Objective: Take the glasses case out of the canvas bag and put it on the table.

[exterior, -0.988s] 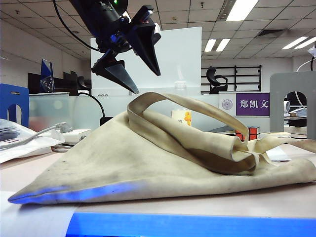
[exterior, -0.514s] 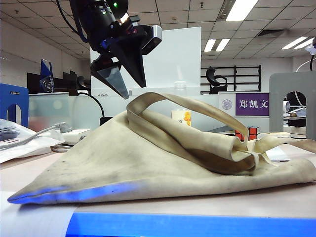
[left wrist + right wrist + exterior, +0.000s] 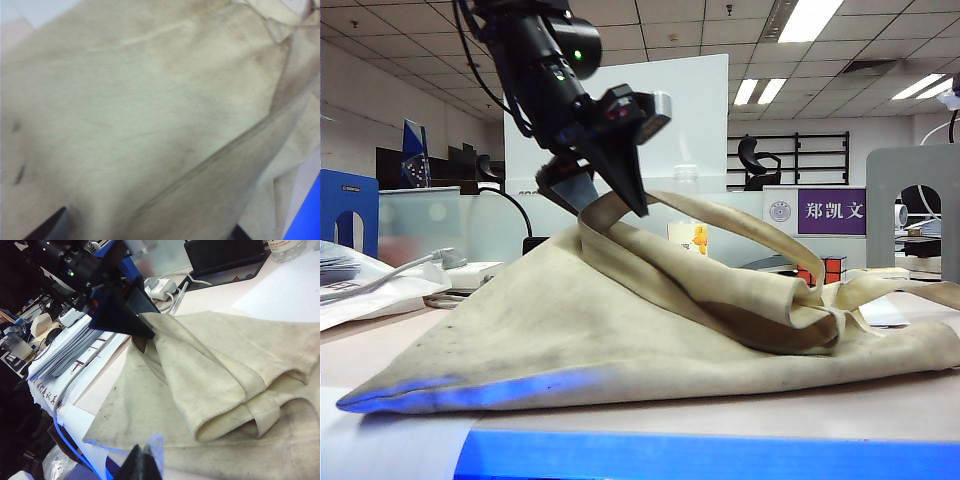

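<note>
jaws on our left gripper (image 3: 610,190) are spread wide, tips right at the upright loop of the strap (image 3: 720,225) on the canvas bag (image 3: 620,320), nothing pinched yet. in the left wrist view we see only cloth filling the frame, with two dark finger tips (image 3: 47,227) at the edge. our right gripper (image 3: 142,465) hangs back over the front of the bag with its jaws pressed together, holding nothing.

glasses case: not visible in any view. we judge it's inside the bag, which lies slumped on the table (image 3: 880,410), but we can't confirm that.

risks from here:
- if we close on the strap alone, the whole bag lifts or drags instead of the mouth opening. floppy cloth, nothing pinning it down.
- one finger may go outside the loop and the other through it, so we grab a single thin layer that slips out.
- the bag's mouth isn't clear from these angles; we could pinch both walls together and close off access to the case.
- dragging the bag could shove the papers (image 3: 75,347) beside it or push it toward the cube (image 3: 820,270) behind.

versus a second ago: our left gripper has come down from above the bag to strap level, and its wrist has rolled so the fingers point more steeply down. bag and strap haven't shifted.
</note>
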You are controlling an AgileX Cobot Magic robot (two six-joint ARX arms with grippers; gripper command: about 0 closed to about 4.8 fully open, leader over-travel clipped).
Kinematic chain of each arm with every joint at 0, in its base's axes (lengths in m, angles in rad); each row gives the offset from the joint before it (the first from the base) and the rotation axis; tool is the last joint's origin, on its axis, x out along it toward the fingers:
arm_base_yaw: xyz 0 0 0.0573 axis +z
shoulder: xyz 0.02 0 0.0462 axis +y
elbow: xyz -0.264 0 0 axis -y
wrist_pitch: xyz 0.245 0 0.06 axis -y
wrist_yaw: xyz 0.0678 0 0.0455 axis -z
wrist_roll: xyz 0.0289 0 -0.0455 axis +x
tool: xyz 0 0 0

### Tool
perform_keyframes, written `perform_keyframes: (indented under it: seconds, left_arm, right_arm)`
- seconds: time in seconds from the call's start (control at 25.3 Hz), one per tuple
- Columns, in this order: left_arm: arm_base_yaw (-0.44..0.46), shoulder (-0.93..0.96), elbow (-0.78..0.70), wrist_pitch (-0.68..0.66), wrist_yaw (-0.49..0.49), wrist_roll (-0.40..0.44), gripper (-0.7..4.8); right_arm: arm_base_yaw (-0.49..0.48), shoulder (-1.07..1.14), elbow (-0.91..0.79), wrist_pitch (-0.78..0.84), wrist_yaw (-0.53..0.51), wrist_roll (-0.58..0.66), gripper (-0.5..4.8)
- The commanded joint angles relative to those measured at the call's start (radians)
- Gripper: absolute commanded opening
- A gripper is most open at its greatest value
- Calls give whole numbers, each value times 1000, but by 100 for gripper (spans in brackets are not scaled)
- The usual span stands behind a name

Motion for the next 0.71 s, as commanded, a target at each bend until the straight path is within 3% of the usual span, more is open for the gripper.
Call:
perform_keyframes:
  seconds: [0.04,0.12,0.43,0.71]
  left_arm:
    - [-23,-3,5,19,48,-6,269]
    - [-42,-6,7,34,107,-6,-4]
    - [-58,-35,35,76,256,-131,-6]
    - [-52,-108,37,79,395,-305,-6]
  right_arm:
    - [0,1,3,13,-3,3,-4]
    - [0,1,3,13,-3,2,-4]
    - [-2,4,3,12,31,-31,-4]
    - [-5,27,4,9,93,-95,-4]
